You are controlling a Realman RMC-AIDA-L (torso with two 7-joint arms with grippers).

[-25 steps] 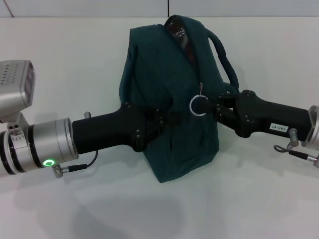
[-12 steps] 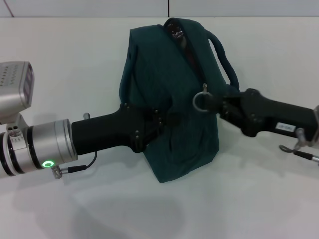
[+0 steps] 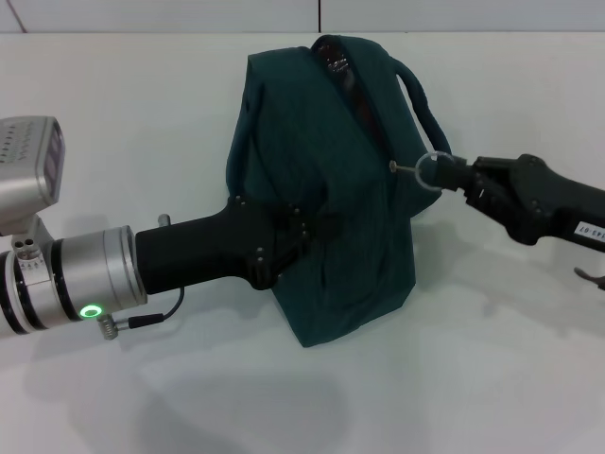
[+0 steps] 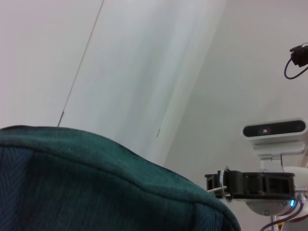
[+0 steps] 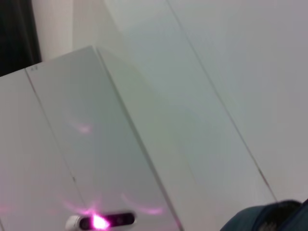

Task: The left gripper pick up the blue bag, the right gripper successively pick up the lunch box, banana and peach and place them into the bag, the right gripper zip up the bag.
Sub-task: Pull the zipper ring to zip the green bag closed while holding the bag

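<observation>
White worktop [image 3: 142,113] is stretching under everything, and on it we are seeing the blue bag [image 3: 321,218] standing upright near the middle, one handle drooping off the far right side. Our left tool [image 3: 317,227] is reaching in from the left and is pressing into the bag's front fabric, clamped on a fold of it, just where it was a second ago.

Our right tool [image 3: 452,176] is pinching the ring pull [image 3: 431,170] of the zipper, the fingers closed on it. A second ago the ring was lying low on the bag's front, close beside the left tool; half a second ago it was a little higher and further right; now it is sitting off the bag's right edge, near the handle, pulled taut on its short link. The right arm is withdrawing to the right with it.

At the bag's top a short stretch of the opening [image 3: 338,61] is showing something dark inside; we cannot tell what it is.
</observation>
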